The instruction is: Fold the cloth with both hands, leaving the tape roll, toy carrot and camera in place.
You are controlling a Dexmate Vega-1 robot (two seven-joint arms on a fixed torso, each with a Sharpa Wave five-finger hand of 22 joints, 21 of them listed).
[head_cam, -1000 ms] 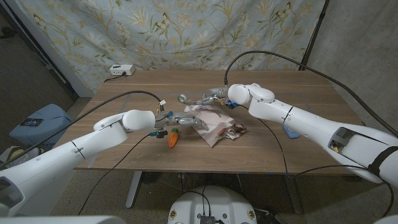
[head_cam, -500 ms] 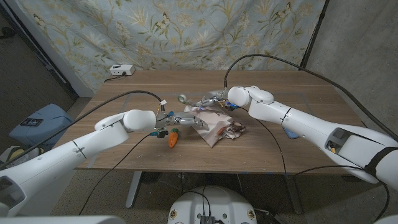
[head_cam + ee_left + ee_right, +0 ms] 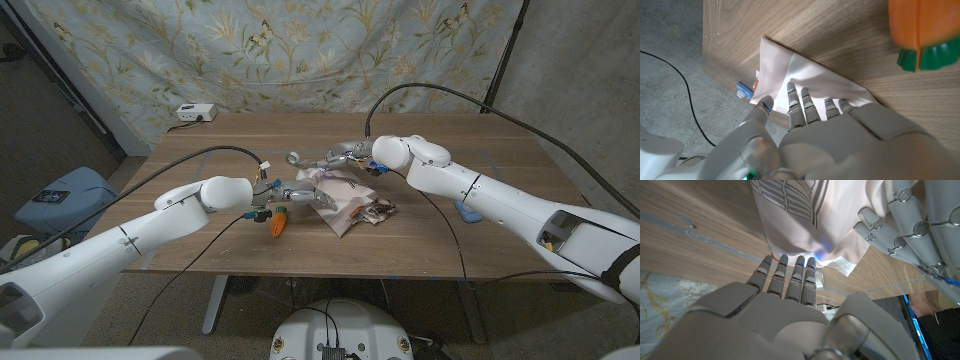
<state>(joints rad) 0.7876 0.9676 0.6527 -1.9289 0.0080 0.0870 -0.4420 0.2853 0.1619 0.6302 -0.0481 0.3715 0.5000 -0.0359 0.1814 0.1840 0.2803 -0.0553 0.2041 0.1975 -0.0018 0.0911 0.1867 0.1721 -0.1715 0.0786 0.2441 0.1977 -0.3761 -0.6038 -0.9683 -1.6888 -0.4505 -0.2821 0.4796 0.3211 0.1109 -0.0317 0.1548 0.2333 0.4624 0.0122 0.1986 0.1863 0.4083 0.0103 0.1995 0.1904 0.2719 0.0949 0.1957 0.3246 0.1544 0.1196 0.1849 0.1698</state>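
Where the two arms meet over the middle of the desk (image 3: pixel 470 140), the head view shows the cloth (image 3: pixel 345 200) lying rumpled, with the left hand (image 3: pixel 300 193) on its near-left part and the right hand (image 3: pixel 345 157) at its far edge. The carrot (image 3: pixel 279 222) lies just left of the cloth, and the tape roll (image 3: pixel 293 157) sits beyond it.

In the left wrist view, the left hand (image 3: pixel 805 107) has its fingers (image 3: pixel 795 102) laid together on the cloth (image 3: pixel 805 75); whether it grips the fabric, I cannot tell. The carrot (image 3: pixel 920 30) lies beside it.

In the right wrist view, the right hand (image 3: pixel 787 277) has straight fingertips (image 3: pixel 797 265) touching the cloth (image 3: pixel 800 220) edge, holding nothing visibly; the left hand (image 3: pixel 912 222) presses the cloth opposite.
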